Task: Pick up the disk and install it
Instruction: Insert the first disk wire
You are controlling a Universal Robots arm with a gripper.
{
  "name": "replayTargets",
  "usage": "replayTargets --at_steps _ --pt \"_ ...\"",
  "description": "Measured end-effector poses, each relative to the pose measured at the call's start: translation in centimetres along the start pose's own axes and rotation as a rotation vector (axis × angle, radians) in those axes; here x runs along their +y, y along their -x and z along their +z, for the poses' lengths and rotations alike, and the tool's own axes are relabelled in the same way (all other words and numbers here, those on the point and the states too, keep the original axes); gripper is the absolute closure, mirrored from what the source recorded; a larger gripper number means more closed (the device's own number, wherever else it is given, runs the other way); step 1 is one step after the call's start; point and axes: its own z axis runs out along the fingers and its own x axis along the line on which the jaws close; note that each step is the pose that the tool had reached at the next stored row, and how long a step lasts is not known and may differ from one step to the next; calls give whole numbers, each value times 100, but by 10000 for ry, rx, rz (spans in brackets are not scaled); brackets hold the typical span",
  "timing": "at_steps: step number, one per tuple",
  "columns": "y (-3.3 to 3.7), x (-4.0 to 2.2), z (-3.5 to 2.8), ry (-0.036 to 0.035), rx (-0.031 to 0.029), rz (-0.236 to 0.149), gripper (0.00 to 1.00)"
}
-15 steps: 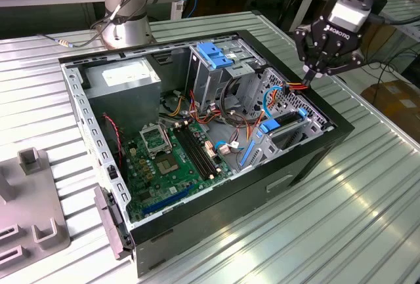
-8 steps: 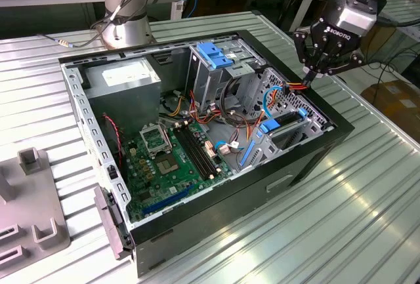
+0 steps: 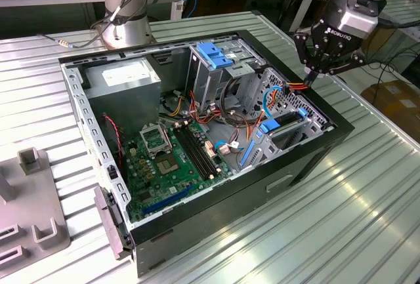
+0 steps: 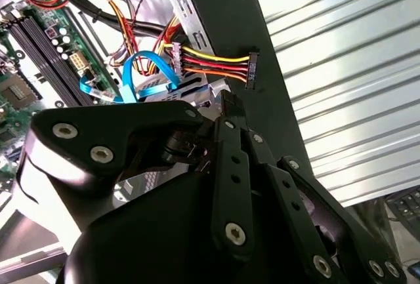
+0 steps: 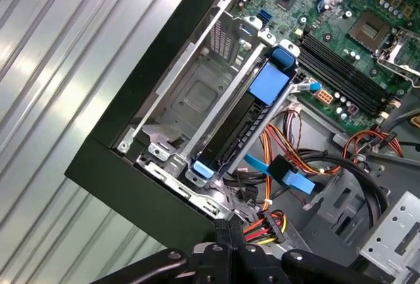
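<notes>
exterior view, left to right: grey fixture (image 3: 36, 222) on the ribbed table (image 3: 341, 218); open computer case (image 3: 216, 199) holding power supply (image 3: 125, 79) and motherboard (image 3: 172, 156); the disk (image 3: 283, 121), on edge in its blue bracket, seated in the bay at the case's corner toward the exterior view's right; gripper (image 3: 310, 77) just above that corner, jaws closed together, tips just beside the coloured wires (image 3: 296, 86).

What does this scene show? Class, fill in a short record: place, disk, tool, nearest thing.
place: open computer case on a ribbed metal table
disk: edge-on in the case's corner, inside its blue bracket
tool: over the case's rim, exterior view's right
nearest thing: coloured wire bundle with black connector
</notes>
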Motion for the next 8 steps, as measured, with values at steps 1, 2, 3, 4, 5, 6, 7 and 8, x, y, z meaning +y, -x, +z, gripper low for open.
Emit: replayTargets --at_steps 1,2,3,4,5,6,7,8 --pt "0 0 3 -50 27 -195 90" --pt "0 0 6 -89 49 -338 90" --pt "0 0 8 -126 70 -474 90" --pt "0 -1 11 -172 97 -670 90" --pt "0 -1 13 -201 114 -798 90" --pt "0 -1 16 -240 136 -919 90" --pt "0 -1 19 -281 162 -1021 90" --pt "-1 -1 23 -323 189 -1150 89"
